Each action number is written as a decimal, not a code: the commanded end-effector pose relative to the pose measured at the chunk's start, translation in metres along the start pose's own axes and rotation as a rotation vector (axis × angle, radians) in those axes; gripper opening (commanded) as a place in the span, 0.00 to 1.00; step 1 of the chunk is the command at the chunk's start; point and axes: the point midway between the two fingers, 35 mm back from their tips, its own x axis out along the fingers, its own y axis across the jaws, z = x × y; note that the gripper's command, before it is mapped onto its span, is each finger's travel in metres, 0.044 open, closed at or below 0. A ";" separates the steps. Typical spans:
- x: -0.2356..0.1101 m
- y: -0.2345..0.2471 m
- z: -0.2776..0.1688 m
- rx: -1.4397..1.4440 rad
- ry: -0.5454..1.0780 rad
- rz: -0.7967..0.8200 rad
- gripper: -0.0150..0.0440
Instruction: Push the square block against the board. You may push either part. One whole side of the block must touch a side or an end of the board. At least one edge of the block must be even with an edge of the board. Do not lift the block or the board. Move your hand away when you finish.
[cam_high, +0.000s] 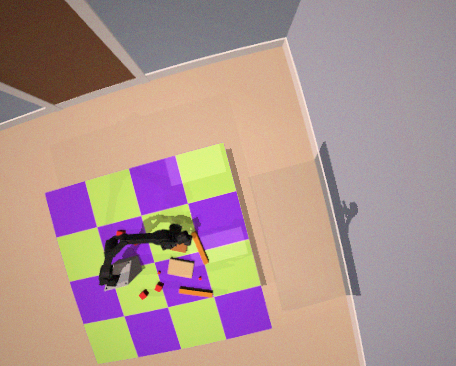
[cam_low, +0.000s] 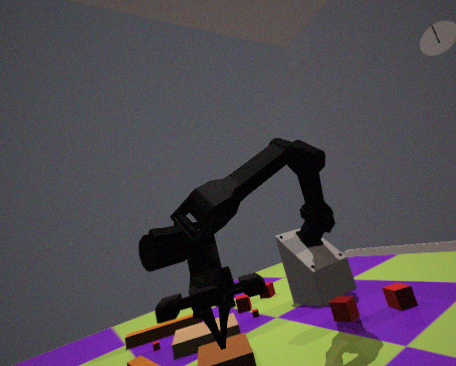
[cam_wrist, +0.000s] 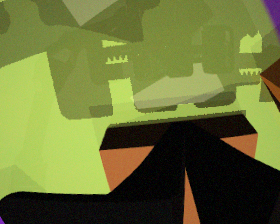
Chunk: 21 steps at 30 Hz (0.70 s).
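Note:
The square block (cam_high: 179, 248) (cam_low: 226, 356) (cam_wrist: 125, 167) is orange-brown and lies flat, partly hidden by the arm in the top view. The board (cam_high: 180, 268) (cam_low: 192, 335) is a light tan rectangle lying flat beside it. A narrow gap shows between block and board in the top view. My gripper (cam_low: 223, 346) (cam_wrist: 181, 131) is shut and empty, pointing down at the block. Its fingertips overlap the block in the exterior view and its dark side in the wrist view. Whether they touch it, I cannot tell.
An orange bar (cam_high: 201, 249) stands close to the block's right in the top view. Another bar (cam_high: 196, 292) (cam_low: 160, 331) lies beyond the board. Several red cubes, including one (cam_high: 144, 294) and another (cam_high: 159, 286), lie around the arm's grey base (cam_high: 131, 270) (cam_low: 322, 280).

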 end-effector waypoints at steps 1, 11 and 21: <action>0.026 -0.002 0.004 -0.016 -0.003 0.002 0.25; 0.053 -0.001 0.002 -0.016 -0.005 0.003 0.25; 0.054 -0.003 -0.013 -0.015 -0.004 0.003 0.25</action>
